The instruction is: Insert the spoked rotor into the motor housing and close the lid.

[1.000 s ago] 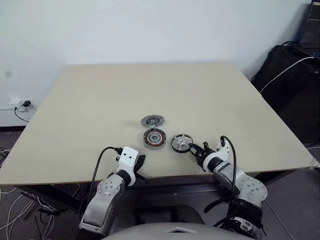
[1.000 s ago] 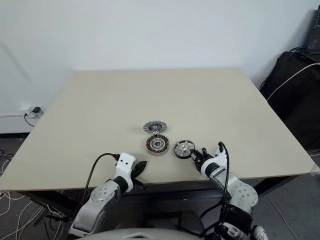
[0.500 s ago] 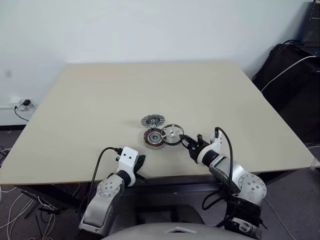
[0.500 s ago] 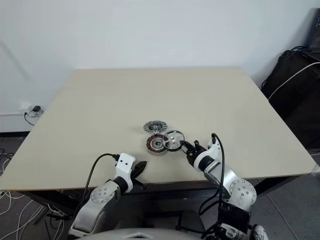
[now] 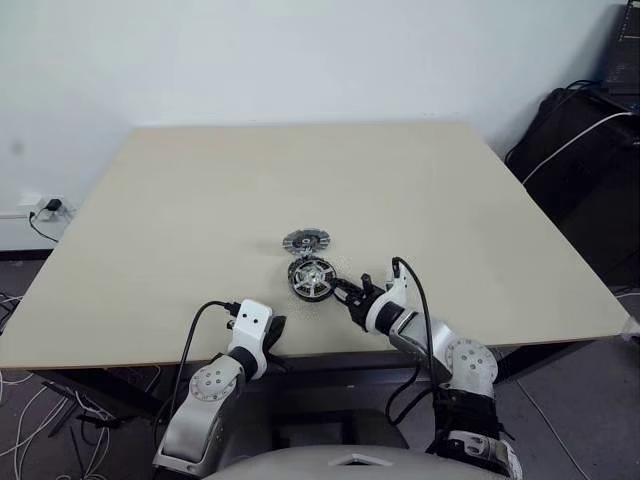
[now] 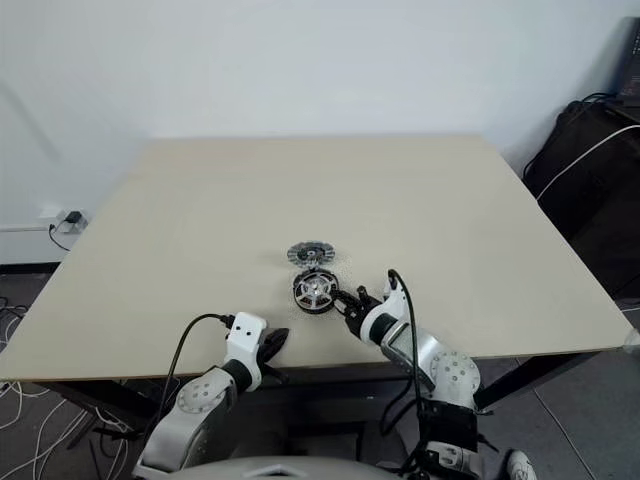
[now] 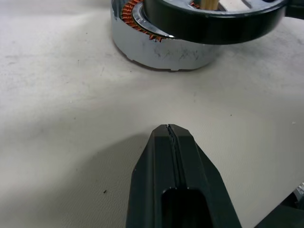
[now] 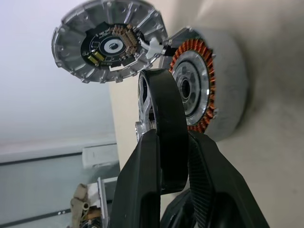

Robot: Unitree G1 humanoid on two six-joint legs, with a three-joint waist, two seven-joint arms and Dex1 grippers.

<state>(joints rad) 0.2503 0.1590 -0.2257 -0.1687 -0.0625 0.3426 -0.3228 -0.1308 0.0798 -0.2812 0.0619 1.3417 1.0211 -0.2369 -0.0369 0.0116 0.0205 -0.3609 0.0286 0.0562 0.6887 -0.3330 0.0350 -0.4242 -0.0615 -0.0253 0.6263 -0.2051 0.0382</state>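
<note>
The spoked rotor [image 5: 311, 277], dark-rimmed with silvery spokes, hangs just over the motor housing [image 7: 161, 50], covering most of it. My right gripper [image 5: 345, 293] is shut on the rotor's rim [image 8: 164, 118], one finger [image 8: 142, 180] on each side. Copper windings [image 8: 209, 90] around a silver centre show behind the rotor. The silver-grey lid [image 5: 305, 240] stands tilted on the table just beyond the housing, ribbed rim and dark inner face [image 8: 109, 45] showing. Near the table's front edge, a short way before the housing, my left gripper [image 5: 272, 335] is shut on nothing, its fingertips [image 7: 168, 133] pressed together.
The beige table [image 5: 200, 200] stretches wide around the three parts. Black bags with a white cable [image 5: 590, 150] stand off its right side. A wall socket with cables [image 5: 40, 212] sits low at the left.
My right gripper has lifted the rotor off the table right of the housing and carried it left, over the housing. The left arm has stayed in place.
</note>
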